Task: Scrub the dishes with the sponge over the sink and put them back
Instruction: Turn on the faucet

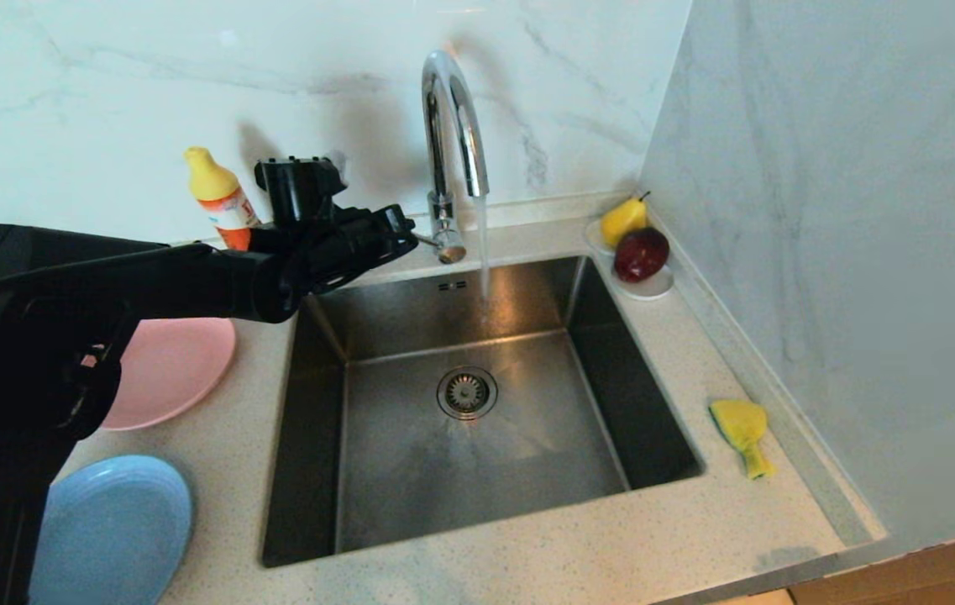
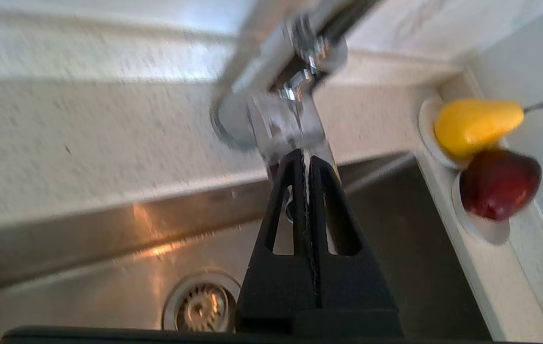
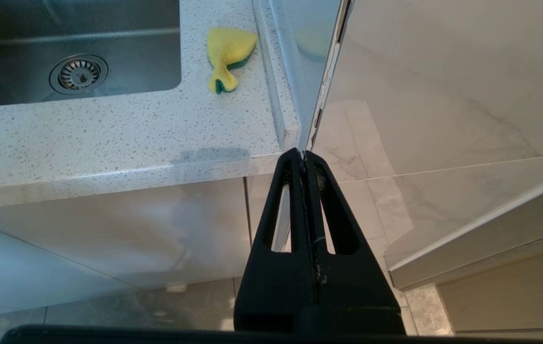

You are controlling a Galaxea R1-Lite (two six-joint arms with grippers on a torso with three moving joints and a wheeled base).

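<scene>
The sink point(image 1: 410, 470) is a dark steel basin with a round drain point(image 1: 466, 392), and water runs from its chrome tap point(image 1: 453, 126). My left gripper point(image 1: 410, 239) is shut and empty, with its tips at the tap's base point(image 2: 281, 110); the left wrist view shows the same gripper point(image 2: 303, 155). On the counter left of the sink lie a pink plate point(image 1: 175, 370) and a light blue plate point(image 1: 116, 529). The yellow sponge point(image 1: 742, 428) lies on the counter to the sink's right and also shows as the sponge point(image 3: 227, 52) in the right wrist view. My right gripper point(image 3: 303, 154) is shut and parked higher than the counter's front edge.
An orange and yellow detergent bottle point(image 1: 221, 202) stands behind my left arm. A yellow pear point(image 1: 621, 220) and a dark red apple point(image 1: 642, 254) sit on white saucers point(image 1: 649, 290) in the back right corner. A marble wall point(image 1: 821, 252) bounds the counter on the right.
</scene>
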